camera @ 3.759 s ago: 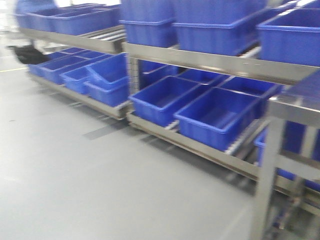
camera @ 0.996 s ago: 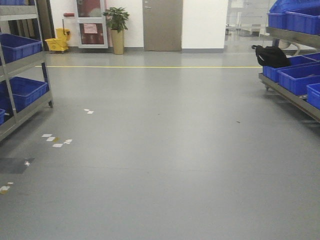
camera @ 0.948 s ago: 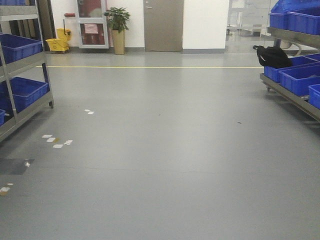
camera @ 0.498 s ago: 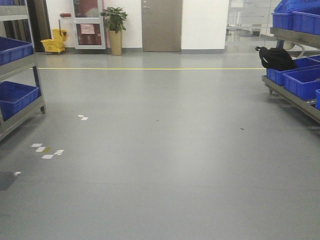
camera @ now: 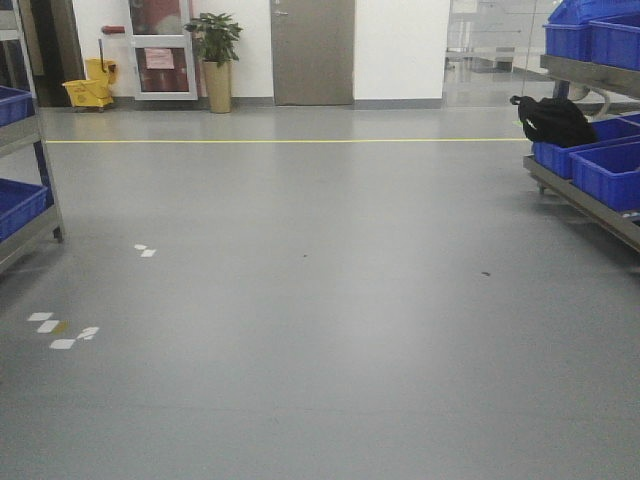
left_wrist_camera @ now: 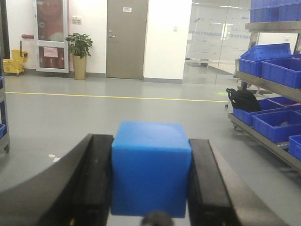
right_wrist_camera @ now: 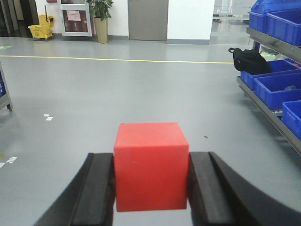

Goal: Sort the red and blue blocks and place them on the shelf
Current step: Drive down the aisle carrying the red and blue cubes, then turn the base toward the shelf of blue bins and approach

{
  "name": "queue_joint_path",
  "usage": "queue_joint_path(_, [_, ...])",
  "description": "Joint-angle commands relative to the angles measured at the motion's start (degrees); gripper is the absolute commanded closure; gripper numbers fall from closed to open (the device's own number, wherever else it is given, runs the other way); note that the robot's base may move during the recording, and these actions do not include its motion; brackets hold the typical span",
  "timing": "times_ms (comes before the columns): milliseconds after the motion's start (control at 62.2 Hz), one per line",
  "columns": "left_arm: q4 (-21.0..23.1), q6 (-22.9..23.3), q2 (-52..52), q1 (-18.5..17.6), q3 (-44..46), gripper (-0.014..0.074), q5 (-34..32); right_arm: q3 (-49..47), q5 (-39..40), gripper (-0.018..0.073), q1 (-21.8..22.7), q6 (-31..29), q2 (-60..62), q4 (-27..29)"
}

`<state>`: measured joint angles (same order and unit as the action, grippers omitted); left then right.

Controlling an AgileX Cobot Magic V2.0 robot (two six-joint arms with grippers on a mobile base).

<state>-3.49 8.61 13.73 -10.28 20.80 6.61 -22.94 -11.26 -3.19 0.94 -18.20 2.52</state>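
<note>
Two matte, square-edged cubes, one blue block (left_wrist_camera: 151, 172) pinched in the black left claw (left_wrist_camera: 151, 141) and one red block (right_wrist_camera: 150, 169) pinched in the right claw (right_wrist_camera: 150, 157), hang over smooth grey floor (camera: 320, 330), the steel shelf (camera: 585, 203) of blue plastic bins (camera: 608, 172) well off to the right.

Shelf (camera: 570, 196): cropped by right edge, near end unseen.
Second rack (camera: 30, 233): mostly cut off at left edge.
Blue block (left_wrist_camera: 151, 167): lower edge partly hidden behind dark round part (left_wrist_camera: 156, 219).
Door notice (camera: 159, 58): lettering too small to read.
Floor speck (camera: 485, 273): too small to identify.
</note>
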Motion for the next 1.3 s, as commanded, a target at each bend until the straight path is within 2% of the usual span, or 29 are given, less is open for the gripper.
queue_joint_path(0, [0.37, 0.13, 0.52, -0.04, 1.68, 0.0315, -5.33, -1.60, 5.34, 0.0209, 0.44, -0.57, -0.53, 0.11])
queue_joint_path(1285, [0.37, 0.13, 0.52, -0.04, 1.68, 0.0315, -5.33, -1.60, 5.34, 0.0209, 0.44, -0.57, -0.53, 0.11])
